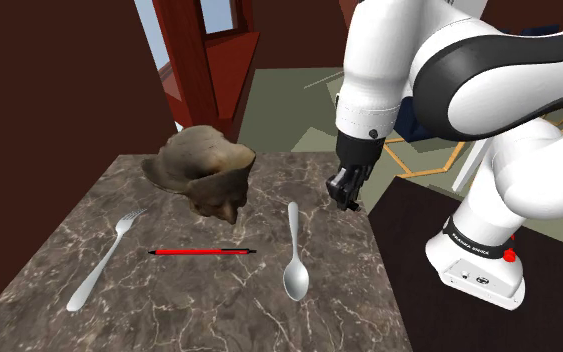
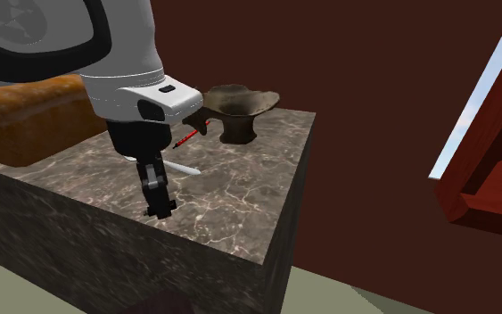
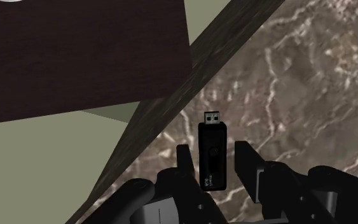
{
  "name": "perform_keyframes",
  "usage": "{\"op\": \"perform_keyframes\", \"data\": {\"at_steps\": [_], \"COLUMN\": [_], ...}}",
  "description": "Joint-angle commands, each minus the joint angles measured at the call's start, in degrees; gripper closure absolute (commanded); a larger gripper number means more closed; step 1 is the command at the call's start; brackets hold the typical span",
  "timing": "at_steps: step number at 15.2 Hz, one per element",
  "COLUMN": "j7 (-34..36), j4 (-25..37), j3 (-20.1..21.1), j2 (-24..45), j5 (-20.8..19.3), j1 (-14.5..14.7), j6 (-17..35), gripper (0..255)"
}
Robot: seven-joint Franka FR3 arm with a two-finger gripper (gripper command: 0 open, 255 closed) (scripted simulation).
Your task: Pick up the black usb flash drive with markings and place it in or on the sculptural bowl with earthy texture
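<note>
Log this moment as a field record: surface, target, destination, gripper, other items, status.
surface: dark marbled table
target: black usb flash drive, on the table near its edge, between the fingers
destination: brown sculptural bowl, on the table, apart from the drive
gripper: gripper low at the table's edge, fingers apart, a gap showing beside the drive
other items: fork, red pen, spoon, all lying in front of the bowl
status: drive not yet clasped, not yet at the bowl

Marble table (image 1: pixel 189 305) (pale-veined), maroon walls (image 1: pixel 49 70)
</note>
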Motion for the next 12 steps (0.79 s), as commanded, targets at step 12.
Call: {"op": "perform_keyframes", "data": {"at_steps": [12], "j7": [0.1], "j4": [2.4], "j3": [-1.1], "j2": [-1.0], "j5": [-0.9], "j1": [-0.2], "j6": [-3.4], "gripper": [255]}}
